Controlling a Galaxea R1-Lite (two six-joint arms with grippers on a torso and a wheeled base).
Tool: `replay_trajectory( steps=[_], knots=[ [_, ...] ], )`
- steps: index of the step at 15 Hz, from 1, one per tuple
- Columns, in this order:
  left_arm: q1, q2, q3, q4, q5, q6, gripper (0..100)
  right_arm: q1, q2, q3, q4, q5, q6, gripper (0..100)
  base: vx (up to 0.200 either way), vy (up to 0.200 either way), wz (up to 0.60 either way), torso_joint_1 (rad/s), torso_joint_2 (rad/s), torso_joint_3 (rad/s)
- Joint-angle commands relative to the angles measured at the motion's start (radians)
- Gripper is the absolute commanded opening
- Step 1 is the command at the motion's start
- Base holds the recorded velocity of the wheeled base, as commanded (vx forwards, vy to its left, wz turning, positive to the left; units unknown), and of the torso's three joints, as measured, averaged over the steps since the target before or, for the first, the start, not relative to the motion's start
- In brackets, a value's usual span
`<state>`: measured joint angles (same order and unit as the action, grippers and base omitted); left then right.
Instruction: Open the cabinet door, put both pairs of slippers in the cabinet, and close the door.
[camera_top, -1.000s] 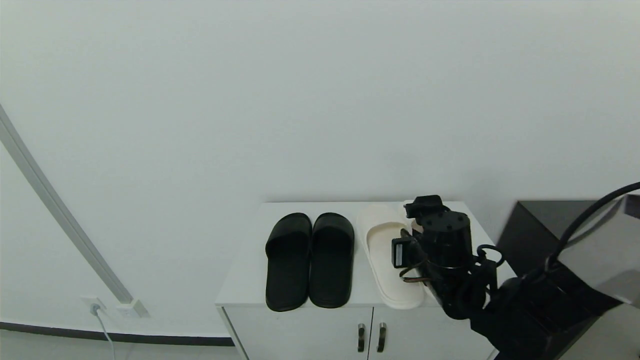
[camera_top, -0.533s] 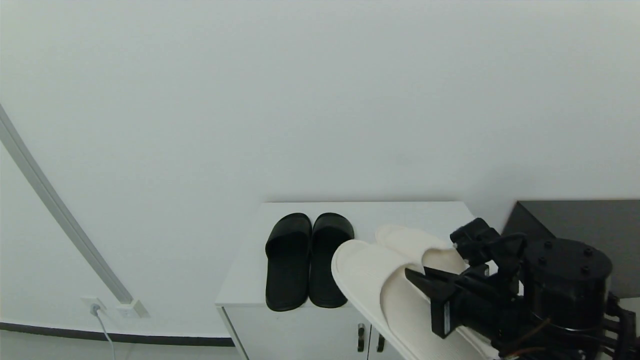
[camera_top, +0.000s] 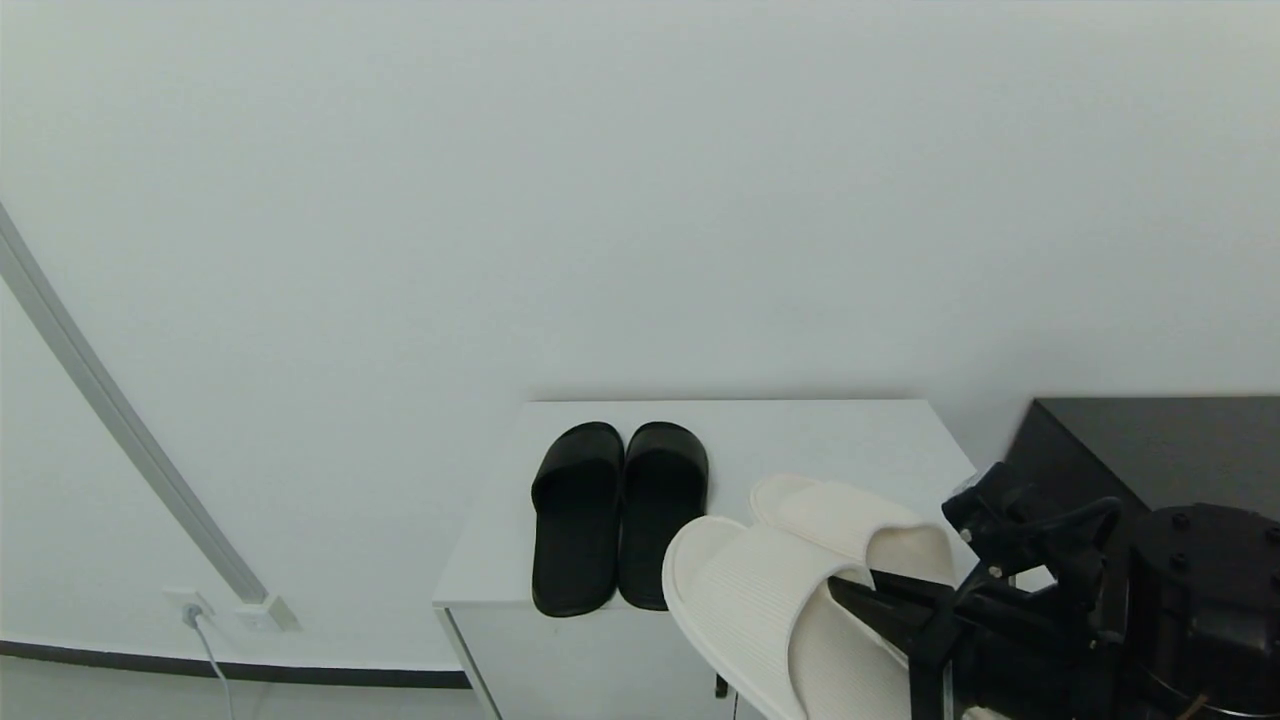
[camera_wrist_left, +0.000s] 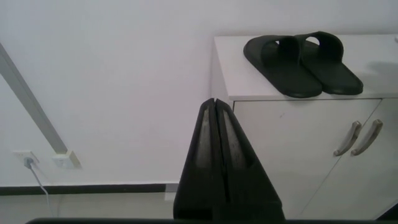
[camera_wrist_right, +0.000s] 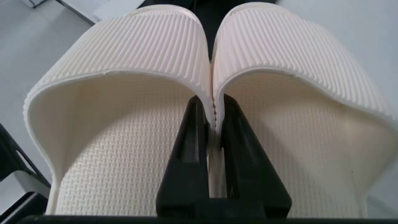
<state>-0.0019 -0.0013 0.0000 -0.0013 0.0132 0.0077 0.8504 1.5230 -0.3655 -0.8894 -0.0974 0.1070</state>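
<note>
My right gripper (camera_top: 880, 600) (camera_wrist_right: 211, 115) is shut on the white slippers (camera_top: 790, 590) (camera_wrist_right: 205, 93), pinching the two inner walls together. It holds the pair in the air in front of the white cabinet's (camera_top: 480, 580) right half. The black slippers (camera_top: 620, 510) (camera_wrist_left: 305, 62) lie side by side on the cabinet top, left of centre. The cabinet doors are closed, with two metal handles (camera_wrist_left: 360, 137) at the middle seam. My left gripper (camera_wrist_left: 216, 109) is shut on nothing, hanging left of the cabinet, below its top.
A dark cabinet (camera_top: 1150, 440) stands to the right of the white one. A wall socket with a cable (camera_top: 190, 612) and a grey conduit (camera_top: 100, 400) are on the wall to the left. The wall rises directly behind the cabinet.
My right gripper lifted the white slippers off the cabinet top and drew them back toward me. The black slippers stayed put.
</note>
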Motion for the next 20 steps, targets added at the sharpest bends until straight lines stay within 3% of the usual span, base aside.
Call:
replay_trajectory(
  steps=[1, 5, 20],
  knots=[
    [0.000, 0.001, 0.000, 0.000, 0.001, 0.000, 0, 0.001, -0.006, 0.004, 0.000, 0.001, 0.000, 0, -0.200, 0.000, 0.00, 0.017, 0.01, -0.002],
    [0.000, 0.001, 0.000, 0.000, 0.001, 0.000, 0, 0.001, 0.002, 0.010, -0.002, -0.002, -0.003, 0, -0.200, 0.000, 0.00, -0.004, 0.00, 0.002],
    [0.000, 0.001, 0.000, 0.000, 0.001, -0.008, 0, 0.002, -0.003, 0.043, -0.006, -0.001, -0.027, 0, 0.000, 0.000, 0.00, 0.000, 0.00, 0.000]
  ],
)
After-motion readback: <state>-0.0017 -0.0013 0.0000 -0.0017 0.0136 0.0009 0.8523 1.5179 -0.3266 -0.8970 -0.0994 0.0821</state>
